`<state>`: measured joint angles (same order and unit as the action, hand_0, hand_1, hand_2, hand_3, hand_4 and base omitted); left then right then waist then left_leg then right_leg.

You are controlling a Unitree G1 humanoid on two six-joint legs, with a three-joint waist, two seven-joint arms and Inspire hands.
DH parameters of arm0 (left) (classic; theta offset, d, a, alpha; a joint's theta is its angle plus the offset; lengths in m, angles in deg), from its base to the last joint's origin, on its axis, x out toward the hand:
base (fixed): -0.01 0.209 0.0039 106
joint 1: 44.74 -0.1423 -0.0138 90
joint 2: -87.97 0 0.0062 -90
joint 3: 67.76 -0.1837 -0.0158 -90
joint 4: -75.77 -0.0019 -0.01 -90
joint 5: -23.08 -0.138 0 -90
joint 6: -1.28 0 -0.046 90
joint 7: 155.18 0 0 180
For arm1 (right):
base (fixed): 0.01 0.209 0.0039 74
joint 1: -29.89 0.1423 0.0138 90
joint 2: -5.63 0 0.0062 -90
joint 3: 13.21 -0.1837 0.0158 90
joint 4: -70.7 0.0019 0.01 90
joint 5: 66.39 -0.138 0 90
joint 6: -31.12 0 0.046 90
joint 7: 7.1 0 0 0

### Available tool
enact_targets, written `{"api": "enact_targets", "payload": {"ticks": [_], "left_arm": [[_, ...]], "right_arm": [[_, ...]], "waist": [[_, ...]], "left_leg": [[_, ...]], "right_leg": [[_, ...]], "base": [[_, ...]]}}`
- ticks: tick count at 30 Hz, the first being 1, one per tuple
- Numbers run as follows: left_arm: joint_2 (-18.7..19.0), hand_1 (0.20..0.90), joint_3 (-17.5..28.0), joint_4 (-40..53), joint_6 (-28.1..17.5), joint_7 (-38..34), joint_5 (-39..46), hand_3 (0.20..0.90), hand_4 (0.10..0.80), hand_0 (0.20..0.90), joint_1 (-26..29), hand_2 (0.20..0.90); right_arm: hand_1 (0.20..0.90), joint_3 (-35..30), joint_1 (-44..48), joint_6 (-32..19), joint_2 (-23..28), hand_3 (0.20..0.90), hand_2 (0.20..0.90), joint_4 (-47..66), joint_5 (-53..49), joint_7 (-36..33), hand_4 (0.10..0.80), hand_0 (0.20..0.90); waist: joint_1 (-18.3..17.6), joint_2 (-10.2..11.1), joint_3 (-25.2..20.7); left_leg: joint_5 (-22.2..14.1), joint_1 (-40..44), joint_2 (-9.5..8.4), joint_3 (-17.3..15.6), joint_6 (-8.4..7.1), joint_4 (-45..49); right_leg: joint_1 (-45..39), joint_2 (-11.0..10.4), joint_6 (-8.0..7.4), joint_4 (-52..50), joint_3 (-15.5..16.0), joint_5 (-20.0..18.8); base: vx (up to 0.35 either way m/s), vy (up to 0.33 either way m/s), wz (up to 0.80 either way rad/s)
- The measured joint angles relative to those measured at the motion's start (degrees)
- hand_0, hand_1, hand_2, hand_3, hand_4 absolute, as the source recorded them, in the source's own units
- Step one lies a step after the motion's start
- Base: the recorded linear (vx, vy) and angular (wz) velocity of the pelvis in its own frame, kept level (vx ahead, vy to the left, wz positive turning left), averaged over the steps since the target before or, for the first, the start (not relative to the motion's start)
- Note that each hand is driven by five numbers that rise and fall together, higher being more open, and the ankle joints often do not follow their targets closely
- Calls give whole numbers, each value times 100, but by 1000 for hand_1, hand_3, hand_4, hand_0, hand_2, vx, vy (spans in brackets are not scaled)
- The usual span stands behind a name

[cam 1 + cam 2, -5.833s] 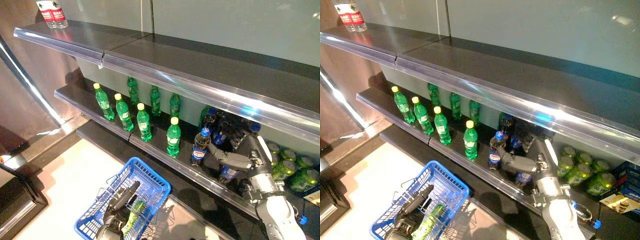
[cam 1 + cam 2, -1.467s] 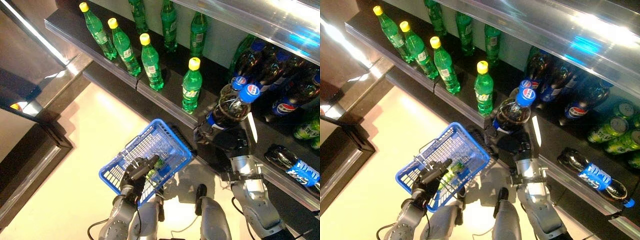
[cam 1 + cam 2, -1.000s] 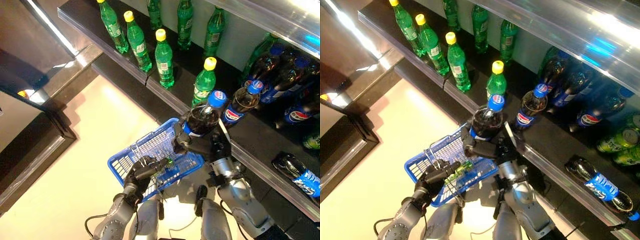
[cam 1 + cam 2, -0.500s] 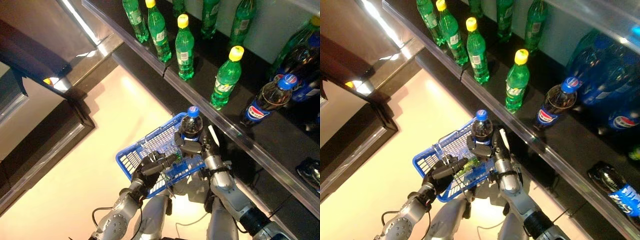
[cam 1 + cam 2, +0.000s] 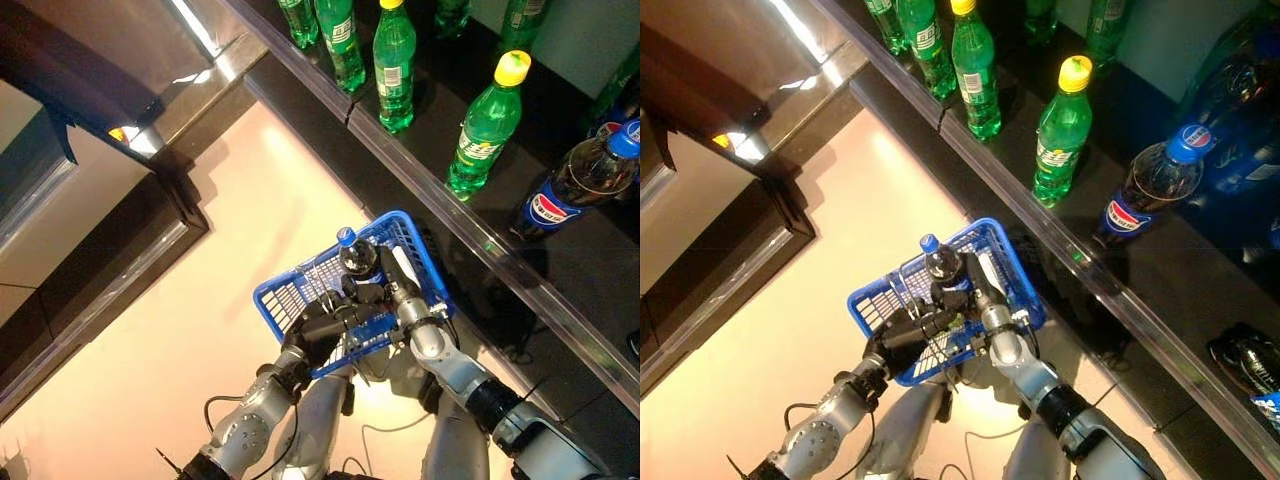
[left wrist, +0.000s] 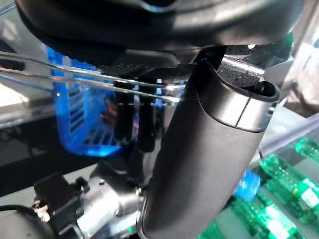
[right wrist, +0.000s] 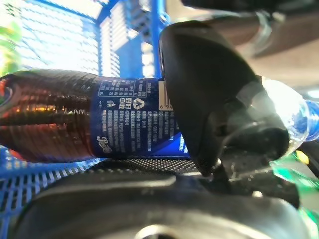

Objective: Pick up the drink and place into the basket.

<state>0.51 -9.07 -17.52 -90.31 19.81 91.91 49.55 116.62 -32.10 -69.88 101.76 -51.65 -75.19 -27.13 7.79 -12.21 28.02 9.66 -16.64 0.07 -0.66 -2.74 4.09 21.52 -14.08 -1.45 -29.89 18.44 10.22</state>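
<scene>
While the cola bottle [image 5: 356, 257] stands cap-up inside the blue basket [image 5: 424, 272], the right hand [image 5: 383, 294] has its fingers [image 7: 199, 89] and thumb clamped round the label, evidently to keep the bottle upright until it is set down. Above the basket's near rim, the left hand [image 5: 318, 330] curls round the wire handle [image 6: 75, 79], carrying the basket. Beyond the basket, green bottles [image 5: 483, 128] line the shelf [image 5: 560, 250].

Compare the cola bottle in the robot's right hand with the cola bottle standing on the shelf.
The held cola bottle sits inside the blue basket, gripped by the right hand; the shelf cola bottle stands free, touched by nothing. The held one is low over the floor, the other up on the shelf. Both have dark cola, blue caps and blue labels.
</scene>
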Motion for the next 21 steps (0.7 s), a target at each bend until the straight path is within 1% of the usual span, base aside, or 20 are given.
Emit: {"api": "enact_targets", "payload": {"ticks": [4, 7, 9, 12, 14, 16, 17, 19, 21], "left_arm": [[-3, 300, -24, -85, 0, 177, 2, 200, 100, 300, 78, 300], [-4, 300, -147, -141, -1, 204, 6, 200, 100, 300, 207, 300], [-11, 300, -187, -161, 0, 204, 26, 200, 100, 300, 293, 300], [-10, 300, -191, -197, -1, 205, 29, 200, 100, 300, 325, 300], [-1, 300, -230, -240, -1, 205, 21, 200, 100, 300, 334, 300], [23, 300, -254, -309, 0, 208, 19, 200, 100, 300, 392, 300], [12, 300, -295, -391, 0, 208, 16, 200, 100, 300, 465, 300], [11, 300, -402, -465, 1, 208, -22, 200, 100, 300, 553, 300], [-1, 300, -420, -467, 5, 208, -44, 200, 100, 300, 551, 300]], "right_arm": [[300, 115, 132, 127, -5, 200, 300, -432, 7, 145, 100, 300], [300, 116, 298, 292, -16, 200, 300, -869, 144, 211, 100, 300], [300, 103, 486, 525, -13, 200, 300, -1186, 281, 267, 100, 300], [300, 200, 840, 732, -58, 200, 300, -1808, 596, 396, 100, 300], [300, 199, 1008, 906, -69, 200, 300, -2048, 618, 440, 100, 300], [300, 187, 1284, 1066, -183, 200, 300, -2514, 616, 544, 100, 300], [300, 189, 1426, 1201, -229, 200, 300, -2762, 618, 600, 100, 300], [300, 179, 1486, 1383, -227, 200, 300, -2873, 622, 639, 100, 300], [300, 196, 1617, 1757, -278, 200, 300, -3032, 786, 860, 100, 300]], "waist": [[81, 7, 4], [164, 9, 6], [161, 13, 9], [173, 14, 10], [201, 16, 11], [208, 16, 11], [229, 16, 11], [278, 16, 11], [294, 16, 11]], "left_leg": [[23, -78, 4, 37, -12, 0], [29, -84, 6, 64, -21, 2], [46, -115, 0, 121, -32, 3], [68, -152, 13, 169, -58, 8], [78, -186, 16, 183, -69, 7], [103, -245, 19, 187, -82, 8], [120, -269, 22, 194, -88, 1], [126, -286, 19, 200, -96, 2], [130, -292, 22, 223, -103, 2]], "right_leg": [[78, -1, 23, -58, 33, 35], [80, -1, 28, -97, 50, 45], [82, -16, 33, -93, 107, 59], [97, -16, 56, -116, 152, 76], [142, -18, 72, -158, 161, 92], [218, -24, 90, -209, 160, 102], [254, -22, 98, -233, 162, 105], [291, -37, 115, -274, 162, 119], [311, -37, 128, -297, 162, 131]], "base": [[-3, -13, 5], [5, -30, 4], [8, -45, 11], [5, -49, 9], [8, -41, 4], [1, -15, 1], [0, 0, 0], [0, 0, 0], [-3, -17, 0]]}}
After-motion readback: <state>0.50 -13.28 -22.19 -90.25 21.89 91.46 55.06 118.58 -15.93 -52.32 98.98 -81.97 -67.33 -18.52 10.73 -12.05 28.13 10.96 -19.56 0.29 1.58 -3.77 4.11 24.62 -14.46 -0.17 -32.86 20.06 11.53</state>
